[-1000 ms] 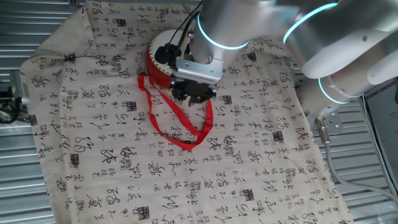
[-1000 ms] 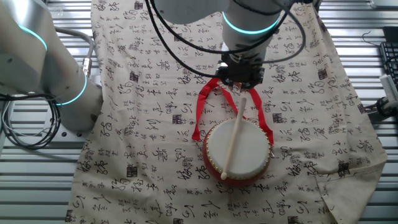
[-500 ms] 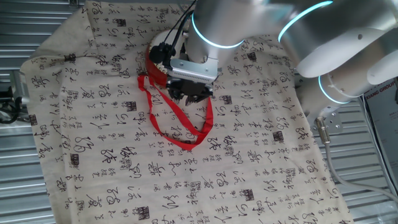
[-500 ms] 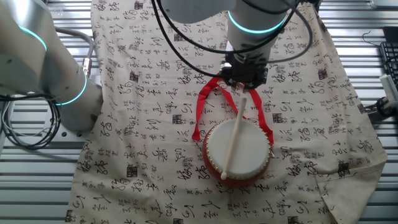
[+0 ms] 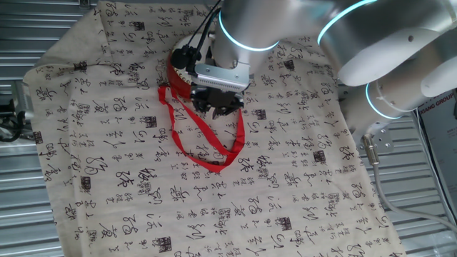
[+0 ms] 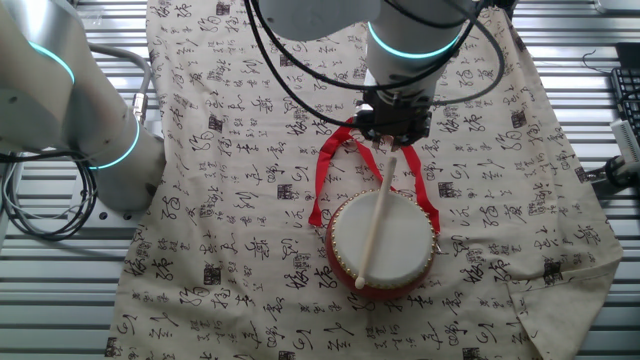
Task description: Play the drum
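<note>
The claw (image 6: 393, 143) seemingly hovers near a stick (image 6: 377, 222) (resting across the drum (image 6: 383, 245)).

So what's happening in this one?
The arm's gripper hovers near the upper end of a pale wooden drumstick, and the stick lies across the cream head of the small red drum. The drum sits on a cloth printed with calligraphy, its red ribbon strap looped out beside it.

A robot lab or test room is shown. A metal table (image 6: 60, 290) with long grooves is covered by a cloth (image 6: 230, 210) printed with black writing, and loose black cables (image 6: 40, 215) and part of a keyboard (image 6: 626, 105) are seen at the edges.
</note>
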Robot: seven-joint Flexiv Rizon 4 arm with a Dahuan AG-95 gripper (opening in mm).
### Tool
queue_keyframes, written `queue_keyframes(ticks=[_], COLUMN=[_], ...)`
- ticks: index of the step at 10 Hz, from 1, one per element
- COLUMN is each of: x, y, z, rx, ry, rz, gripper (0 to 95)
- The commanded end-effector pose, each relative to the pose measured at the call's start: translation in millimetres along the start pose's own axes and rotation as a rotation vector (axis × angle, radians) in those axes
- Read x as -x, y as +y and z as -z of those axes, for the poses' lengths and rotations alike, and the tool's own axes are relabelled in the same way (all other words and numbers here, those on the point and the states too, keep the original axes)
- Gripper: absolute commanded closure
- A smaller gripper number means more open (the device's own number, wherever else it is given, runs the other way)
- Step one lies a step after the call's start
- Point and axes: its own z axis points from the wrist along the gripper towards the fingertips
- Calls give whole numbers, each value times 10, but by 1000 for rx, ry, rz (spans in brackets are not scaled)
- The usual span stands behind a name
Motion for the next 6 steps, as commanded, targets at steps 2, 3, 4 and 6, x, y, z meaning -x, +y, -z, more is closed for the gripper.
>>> queue_keyframes(ticks=[2,3,4,6], x=[-24,-28,-38,-59], y=[8,8,9,10], z=[10,12,15,18], rx=[0,0,0,1], ry=[0,1,0,-2], rz=[5,6,6,8], gripper=[760,760,760,760])
